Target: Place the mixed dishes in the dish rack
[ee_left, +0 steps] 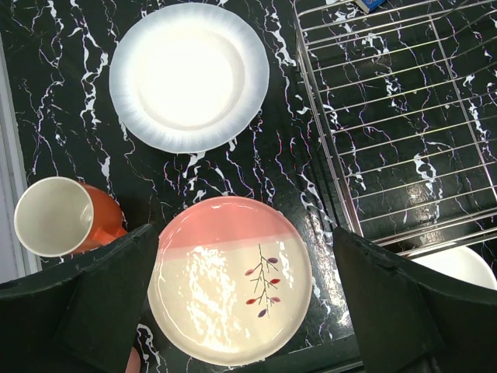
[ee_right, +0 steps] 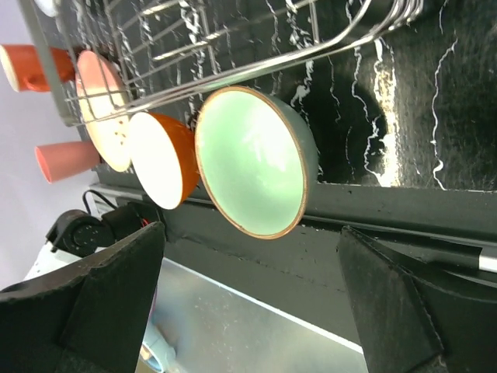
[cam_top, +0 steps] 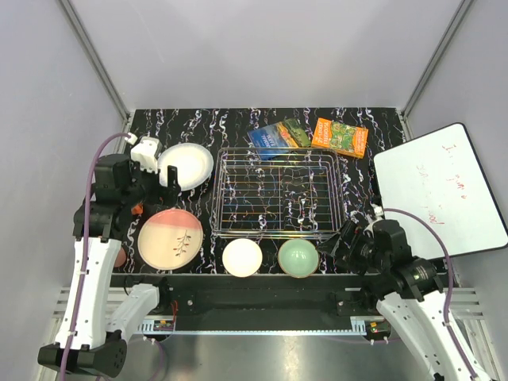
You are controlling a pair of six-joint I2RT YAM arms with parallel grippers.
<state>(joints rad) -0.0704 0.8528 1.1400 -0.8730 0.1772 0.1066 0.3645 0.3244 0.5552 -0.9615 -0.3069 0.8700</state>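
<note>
On the dark marbled surface [cam_top: 198,127], the wire dish rack [cam_top: 216,190] sits mid-way. Left of it lie the white plate [cam_top: 186,165] and, nearer, the pink-and-cream plate [cam_top: 169,239]. The orange-outside bowl [cam_top: 242,258] and green bowl [cam_top: 298,258] stand just near of the rack. The left claw [ee_left: 245,233] hangs wide above the plates. The right claw [ee_right: 250,231], also wide, faces the green bowl and holds nothing.

This is a robot lab test cell, not a real kitchen. The rack [cam_top: 278,193] sits on a black marbled table [cam_top: 182,119], boxed in by plain pale panels [cam_top: 270,55] behind and beside it. A board [cam_top: 440,190] with red writing lies right of the rack. Nearer than the rack, a left arm [cam_top: 87,278] and a right arm [cam_top: 417,305] are bolted by a metal rail [cam_top: 262,327].
</note>
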